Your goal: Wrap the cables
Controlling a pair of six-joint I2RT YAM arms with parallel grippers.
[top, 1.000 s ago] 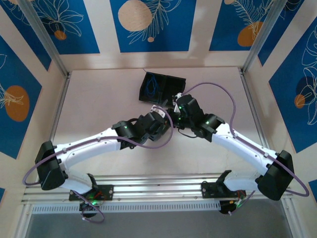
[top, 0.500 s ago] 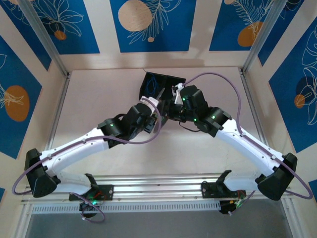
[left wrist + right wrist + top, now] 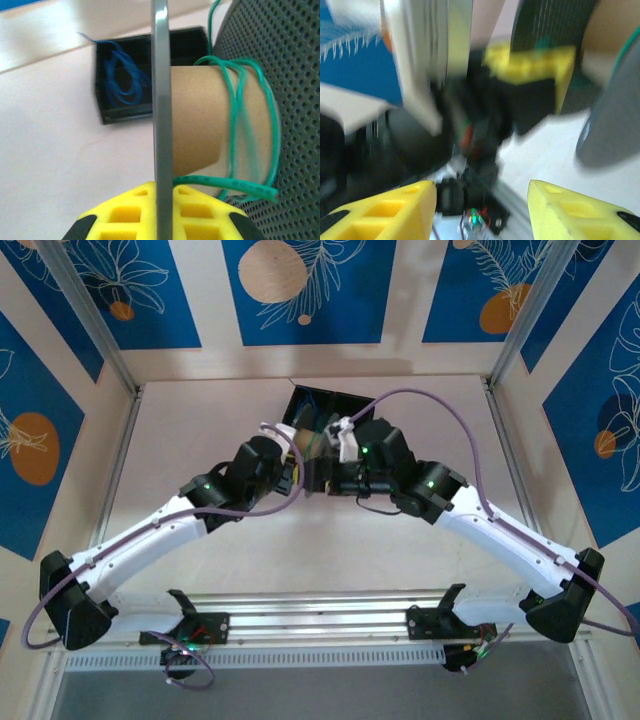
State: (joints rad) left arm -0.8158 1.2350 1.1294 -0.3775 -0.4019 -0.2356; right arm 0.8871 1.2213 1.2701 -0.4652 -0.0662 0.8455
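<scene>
My left gripper (image 3: 162, 189) is shut on the thin grey flange (image 3: 161, 75) of a spool. Its cardboard core (image 3: 195, 120) carries a few loose turns of the green cable (image 3: 235, 100), whose free end juts out past the perforated far flange (image 3: 295, 75). The blue cable (image 3: 122, 75) lies bunched in the black tray (image 3: 180, 42). My right gripper (image 3: 482, 200) stands open, its yellow fingertips (image 3: 395, 207) wide apart with nothing between them; its view is blurred. From above, the left gripper (image 3: 300, 448) and right gripper (image 3: 325, 478) meet just in front of the tray (image 3: 350, 405).
The tray sits at the back middle of the pale table (image 3: 200, 440). Lilac arm cables (image 3: 430, 400) loop over the right arm. An aluminium rail (image 3: 320, 625) runs along the near edge, and patterned blue walls enclose the workspace.
Both grippers have risen and shifted left, the left one carrying the spool with it. The right gripper has opened from nearly shut. The left gripper has stayed shut on the flange.
</scene>
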